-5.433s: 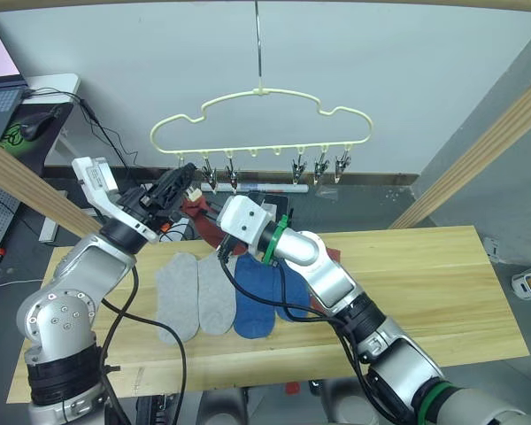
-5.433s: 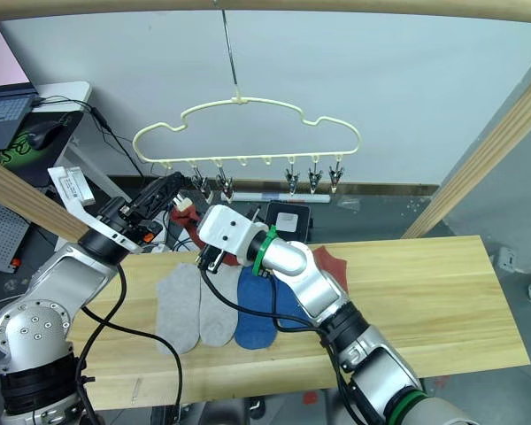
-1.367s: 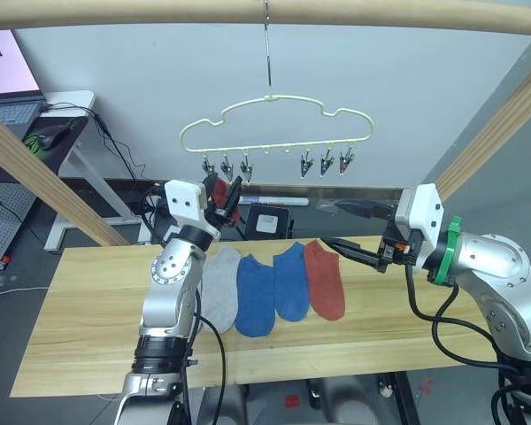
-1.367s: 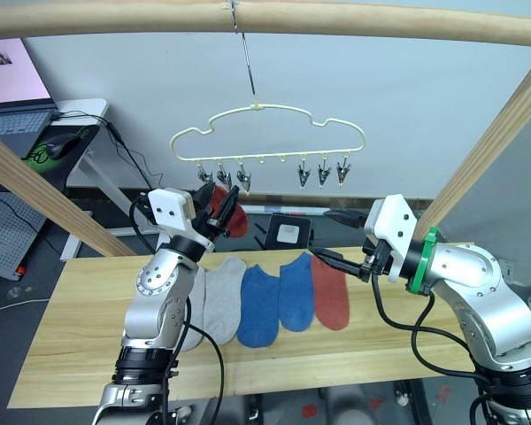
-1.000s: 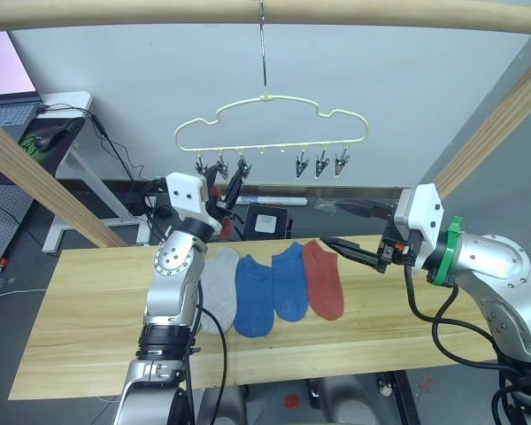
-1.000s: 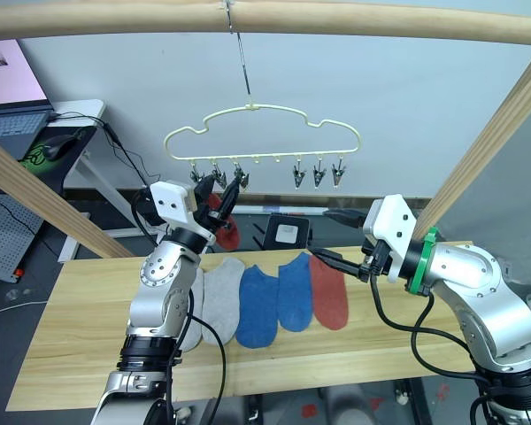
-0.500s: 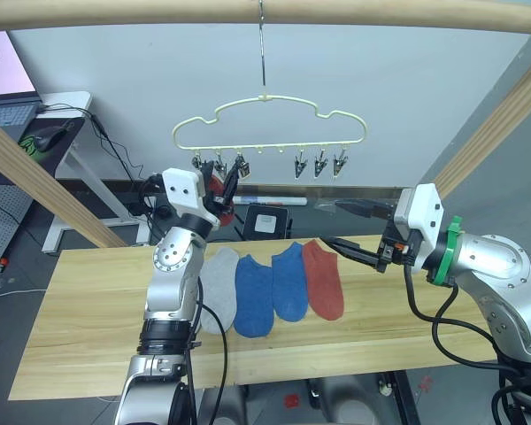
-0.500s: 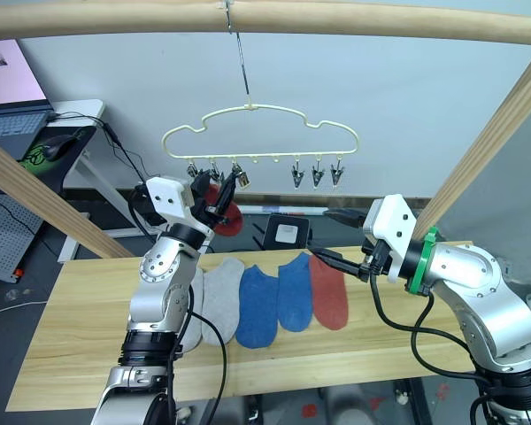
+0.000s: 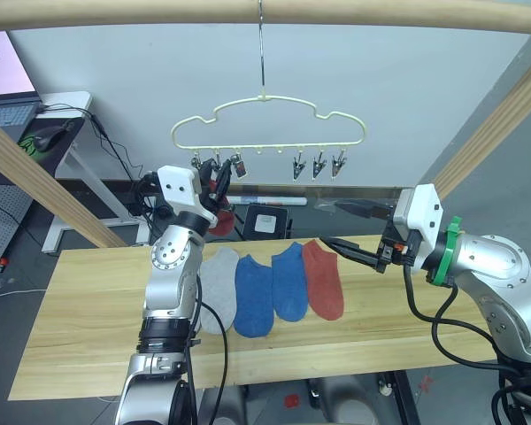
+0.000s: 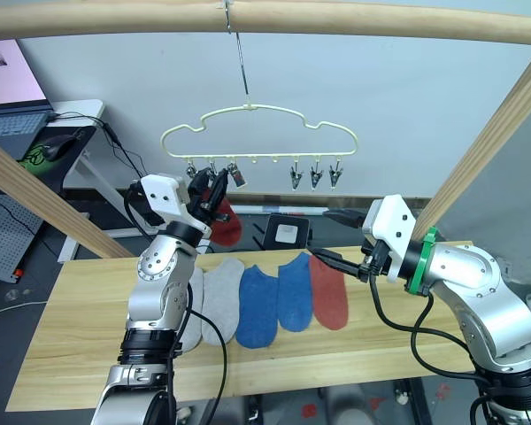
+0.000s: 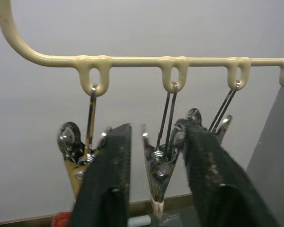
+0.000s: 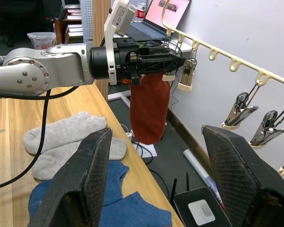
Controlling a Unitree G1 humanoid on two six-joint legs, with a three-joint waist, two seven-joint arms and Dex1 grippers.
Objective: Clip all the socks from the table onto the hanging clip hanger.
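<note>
My left gripper (image 10: 214, 188) is parted around a clip beside a rust red sock (image 12: 149, 113) that hangs by its cuff from the clip hanger (image 9: 267, 124), upper centre. It hangs limp and light, so I'd pinch near the edge. My right gripper (image 9: 343, 226) waits open, centre right.

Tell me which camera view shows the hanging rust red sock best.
The right wrist view: the rust red knit sock hangs full length below the left hand. Both eye views show it partly behind that arm; the left wrist view catches a red sliver.
</note>
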